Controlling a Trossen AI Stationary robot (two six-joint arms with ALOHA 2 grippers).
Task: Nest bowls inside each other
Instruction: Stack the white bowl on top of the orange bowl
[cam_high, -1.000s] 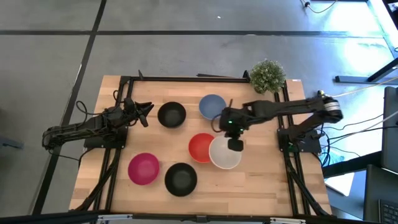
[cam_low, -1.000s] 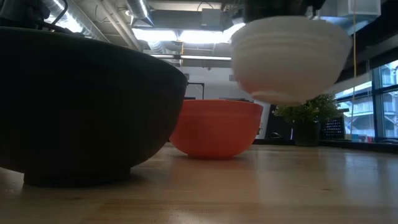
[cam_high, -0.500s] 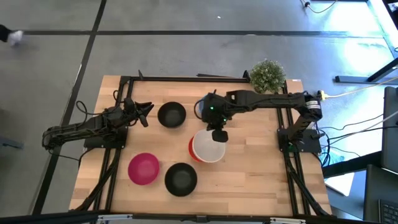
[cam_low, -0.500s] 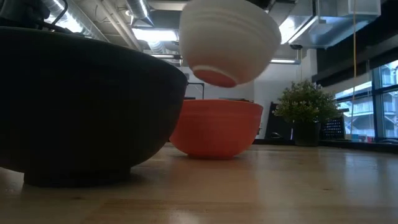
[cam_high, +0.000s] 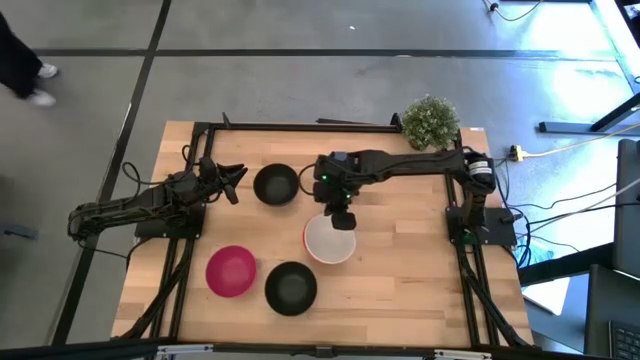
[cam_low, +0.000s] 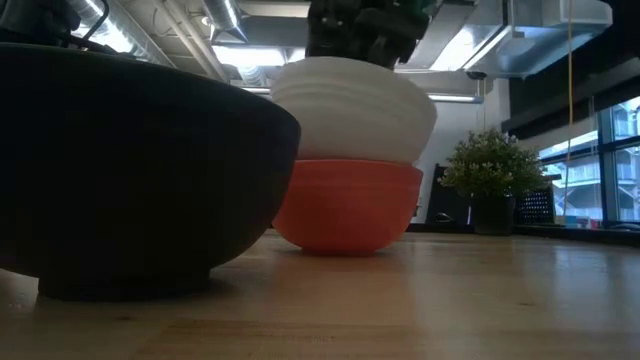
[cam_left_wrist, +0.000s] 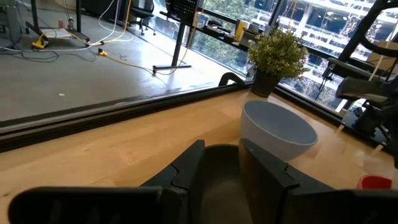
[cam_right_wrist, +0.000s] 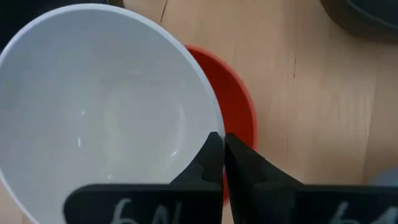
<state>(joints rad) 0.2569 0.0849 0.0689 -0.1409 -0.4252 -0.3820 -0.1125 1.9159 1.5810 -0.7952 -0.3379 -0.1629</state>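
Pale wooden surface (cam_high: 400, 300) fills the middle of my overhead feed. On it, I see the right gripper (cam_high: 342, 219) with fingers pinched on the rim of the round white bowl (cam_high: 329, 240), being lowered into the red bowl (cam_low: 350, 205). Left gripper (cam_high: 232, 180) waits near the surface's left edge, fingers narrowly parted.

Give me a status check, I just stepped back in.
Right gripper shut on white bowl rim, bowl being lowered into red bowl. Left gripper open, idle beside a black bowl. Nothing in the way.

Dark jointed arms, black cables
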